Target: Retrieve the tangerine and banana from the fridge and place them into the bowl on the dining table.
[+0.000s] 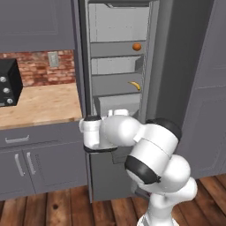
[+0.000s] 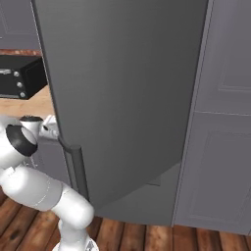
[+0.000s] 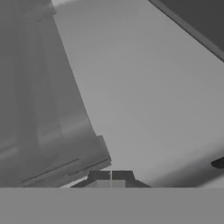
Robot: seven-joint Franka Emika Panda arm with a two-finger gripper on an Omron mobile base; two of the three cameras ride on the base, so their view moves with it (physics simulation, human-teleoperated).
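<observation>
1. The gripper (image 3: 110,176) is seen closed on nothing, low at the front of the fridge (image 1: 117,79), close to grey surfaces.
2. The tangerine (image 1: 137,46) is seen on an upper shelf, the banana (image 1: 135,85) on the shelf below.
3. A collision is judged likely if the arm is raised straight up, since shelf edges project above.
4. Little room is left: the door (image 2: 127,93) stands only partly open, so the gap is narrow.

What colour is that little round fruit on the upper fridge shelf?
Orange: it's the tangerine, clearest in the left base view.
</observation>
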